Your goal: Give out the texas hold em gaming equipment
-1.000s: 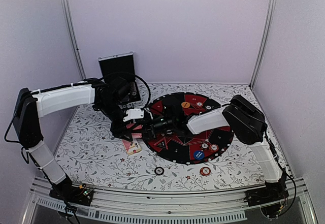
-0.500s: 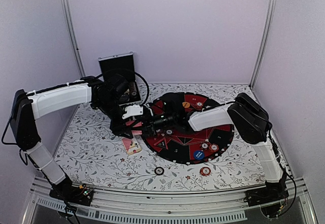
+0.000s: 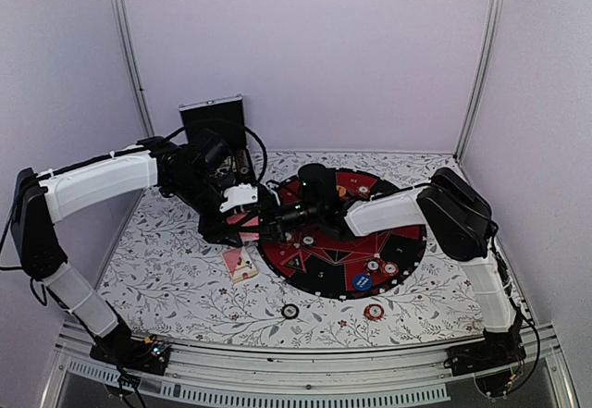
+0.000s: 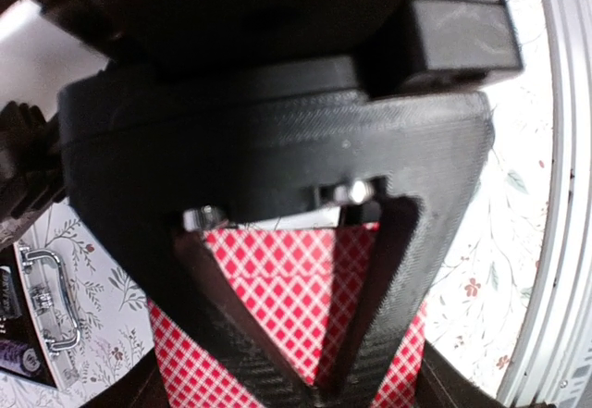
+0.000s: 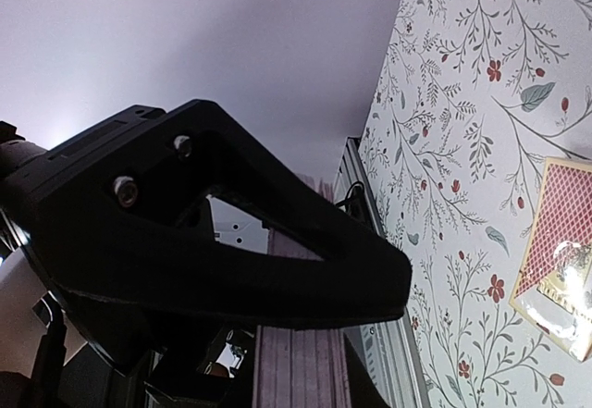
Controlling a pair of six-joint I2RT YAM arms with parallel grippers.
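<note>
The left hand (image 4: 319, 391) pinches the deck (image 4: 287, 288) over the table's (image 3: 166, 269) middle. I cannot tell how wide the right hand (image 3: 266, 227) is. Grabbing too deep, it may pull two at once

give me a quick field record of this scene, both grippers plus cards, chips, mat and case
left gripper: shut on red-backed cards, by the mat's left edge
right gripper: at those cards, jaw state unclear
mat: round, black and red, chips on it
loose cards: on the table, left of the mat
off the mat: orange-red chip, dark chip, both near front
case: open, back left
</note>
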